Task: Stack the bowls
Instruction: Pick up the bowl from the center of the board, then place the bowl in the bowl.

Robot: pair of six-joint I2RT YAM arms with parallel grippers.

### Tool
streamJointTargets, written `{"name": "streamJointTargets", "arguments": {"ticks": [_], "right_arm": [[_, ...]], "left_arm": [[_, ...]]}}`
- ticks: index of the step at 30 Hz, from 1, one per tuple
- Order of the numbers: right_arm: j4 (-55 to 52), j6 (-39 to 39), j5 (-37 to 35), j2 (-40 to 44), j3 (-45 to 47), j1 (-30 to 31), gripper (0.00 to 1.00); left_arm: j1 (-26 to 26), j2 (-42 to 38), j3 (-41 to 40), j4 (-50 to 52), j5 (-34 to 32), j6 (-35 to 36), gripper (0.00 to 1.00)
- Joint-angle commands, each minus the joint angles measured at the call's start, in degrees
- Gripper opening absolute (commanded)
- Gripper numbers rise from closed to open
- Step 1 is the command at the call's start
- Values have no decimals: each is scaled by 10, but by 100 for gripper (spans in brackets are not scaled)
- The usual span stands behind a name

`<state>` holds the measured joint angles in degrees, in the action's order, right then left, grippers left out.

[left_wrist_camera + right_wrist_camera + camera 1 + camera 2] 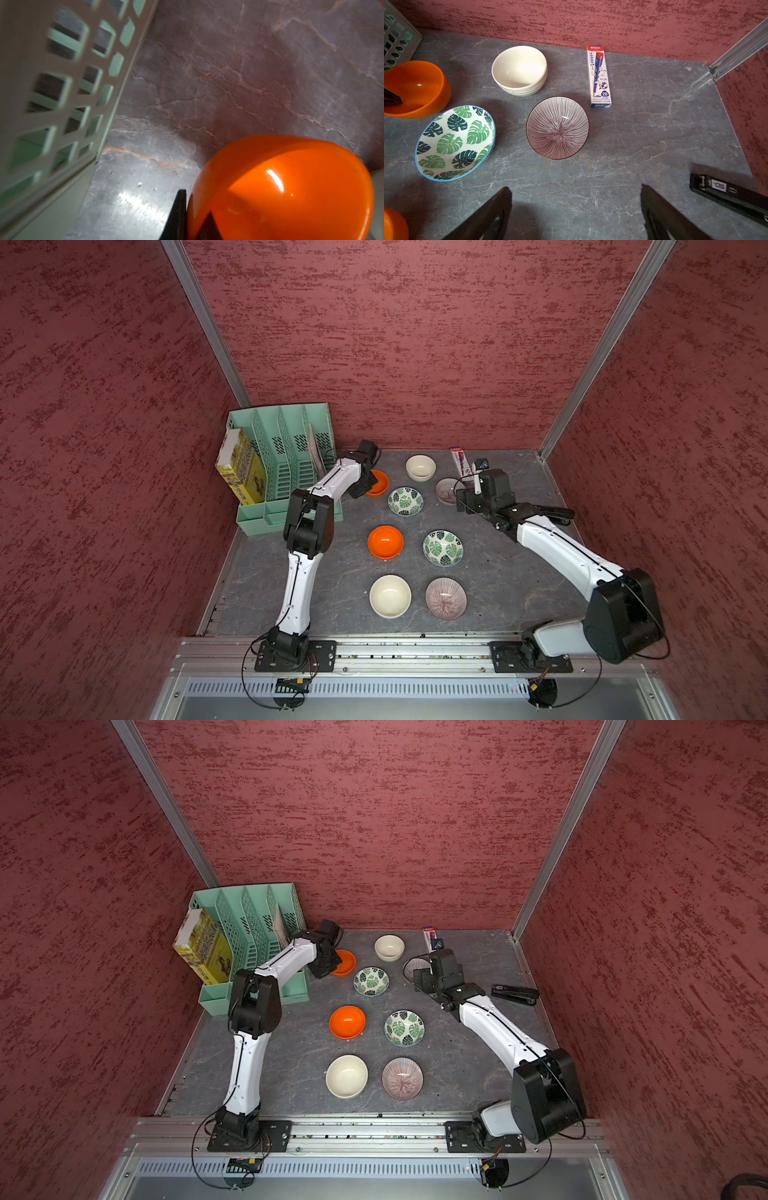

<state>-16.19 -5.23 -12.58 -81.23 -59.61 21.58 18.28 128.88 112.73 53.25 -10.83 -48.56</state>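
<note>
- My left gripper (193,220) is clamped on the rim of the upper orange bowl (380,483), left of centre in both top views, beside the green rack (282,456).
- My right gripper (575,214) stands wide apart, empty, near the striped purple bowl (557,127).
- The lower orange bowl (385,542) sits mid-frame, alone.
</note>
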Motion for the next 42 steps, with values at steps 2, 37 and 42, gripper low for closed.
{"name": "streamJointTargets", "arguments": {"ticks": [2,37,42], "right_arm": [[2,-8,-5,8,4,10,99],[-51,-26,-12,42,-5,13,99],[-48,-29,-7,40,-4,13,99]], "left_arm": [[17,-118,-37,-48,-19,36,0],[131,-354,-430,-37,119,117,0],[131,-341,-433,-33,110,120,0]]}}
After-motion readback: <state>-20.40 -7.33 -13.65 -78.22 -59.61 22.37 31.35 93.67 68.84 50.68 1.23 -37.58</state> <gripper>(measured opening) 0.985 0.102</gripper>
